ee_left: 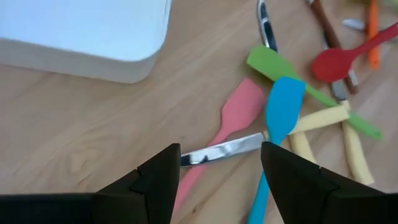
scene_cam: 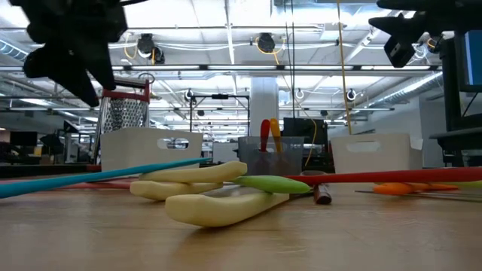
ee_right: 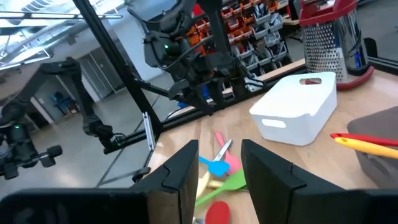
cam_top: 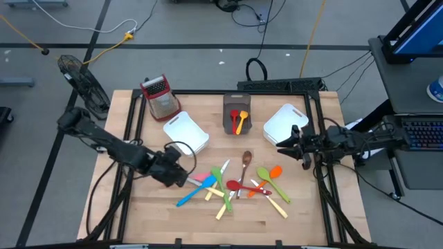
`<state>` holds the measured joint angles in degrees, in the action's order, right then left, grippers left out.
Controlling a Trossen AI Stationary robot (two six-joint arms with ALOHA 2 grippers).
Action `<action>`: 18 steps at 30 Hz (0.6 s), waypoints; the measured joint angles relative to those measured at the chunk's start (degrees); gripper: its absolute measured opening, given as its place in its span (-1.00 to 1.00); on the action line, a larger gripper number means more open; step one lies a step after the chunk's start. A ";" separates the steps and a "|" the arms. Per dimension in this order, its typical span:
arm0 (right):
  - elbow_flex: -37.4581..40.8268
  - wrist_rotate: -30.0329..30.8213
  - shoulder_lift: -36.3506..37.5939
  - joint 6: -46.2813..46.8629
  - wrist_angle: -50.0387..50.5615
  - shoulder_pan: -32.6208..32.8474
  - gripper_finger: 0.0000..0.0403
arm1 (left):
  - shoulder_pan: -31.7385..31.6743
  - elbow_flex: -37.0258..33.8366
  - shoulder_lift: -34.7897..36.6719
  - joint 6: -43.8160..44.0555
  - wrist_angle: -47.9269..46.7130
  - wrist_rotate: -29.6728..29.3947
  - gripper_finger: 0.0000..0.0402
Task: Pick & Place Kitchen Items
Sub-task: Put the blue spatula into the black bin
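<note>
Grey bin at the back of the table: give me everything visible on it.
The grey bin is a small, dark grey, open-topped rectangular container, plastic by the look of it, standing upright at the back of the table between the two white bins. A red utensil and a yellow utensil lie inside it; in the low view their ends stick up above its rim. Neither gripper is near it.

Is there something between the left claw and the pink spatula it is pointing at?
Partly. The left claw, open, hovers over the pink spatula, but a metal knife blade lies across the spatula's handle, right between the fingers. The blue spoon lies close beside it. Nothing else blocks the way.
</note>
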<state>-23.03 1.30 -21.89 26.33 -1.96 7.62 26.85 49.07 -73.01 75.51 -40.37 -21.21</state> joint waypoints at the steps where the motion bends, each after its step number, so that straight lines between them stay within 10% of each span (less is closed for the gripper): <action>1: 0.00 0.03 -0.58 0.01 -0.78 0.00 -0.43 | 0.48 -1.43 1.42 0.40 1.06 -0.54 0.14; 18: 0.00 0.15 -13.63 0.02 -21.77 -0.01 -0.43 | 5.12 -11.16 20.63 -8.56 3.75 -13.63 0.14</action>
<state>-23.03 1.45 -35.52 26.35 -23.72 7.61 31.97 37.90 -52.37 66.96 -36.62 -34.84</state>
